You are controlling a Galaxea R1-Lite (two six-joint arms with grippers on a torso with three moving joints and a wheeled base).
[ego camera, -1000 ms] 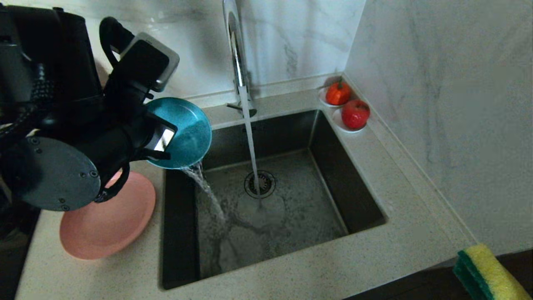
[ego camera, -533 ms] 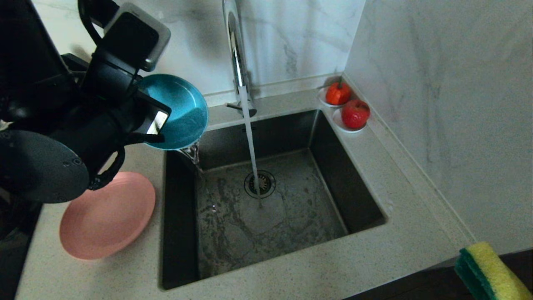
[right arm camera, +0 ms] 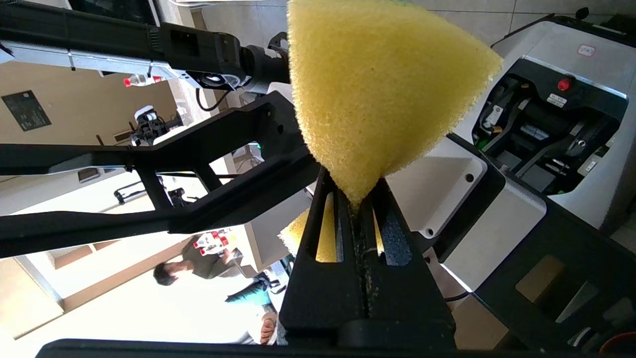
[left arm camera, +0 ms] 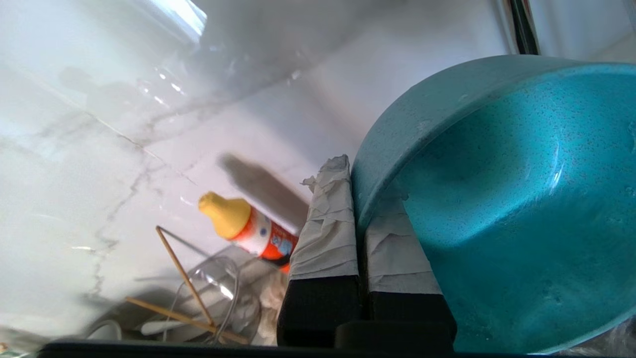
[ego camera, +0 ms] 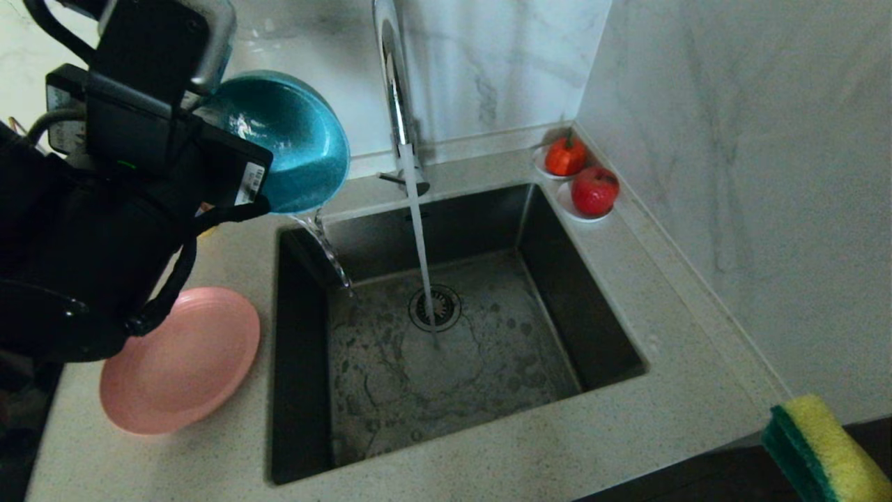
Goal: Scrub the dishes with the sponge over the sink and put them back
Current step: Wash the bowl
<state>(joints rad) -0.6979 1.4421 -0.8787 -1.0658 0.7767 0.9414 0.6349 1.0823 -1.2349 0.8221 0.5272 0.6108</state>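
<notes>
The teal bowl [ego camera: 296,139] hangs tilted on edge above the counter at the sink's back left corner, and a thin trickle of water [ego camera: 326,244] runs from its lower rim into the sink [ego camera: 578,293]. My left gripper [left arm camera: 360,196] is shut on the bowl's rim [left arm camera: 497,199], with one taped finger inside and one outside. The pink plate [ego camera: 180,362] lies on the counter left of the sink. The tap [ego camera: 394,84] runs a stream onto the drain [ego camera: 435,308]. My right gripper [right arm camera: 355,199] is shut on the yellow sponge [right arm camera: 377,89], which shows at the near right corner [ego camera: 822,453].
Two white saucers with red fruit [ego camera: 566,155] [ego camera: 594,189] stand at the sink's back right corner, against the marble wall. Behind the bowl are a yellow-capped bottle [left arm camera: 248,228] and a clear glass bowl with wooden sticks [left arm camera: 198,298]. My bulky left arm [ego camera: 104,230] hangs over the left counter.
My left arm has lifted the teal bowl up and back toward the wall while turning it. The pour from the bowl has thinned to a trickle. The sponge has stayed put.
</notes>
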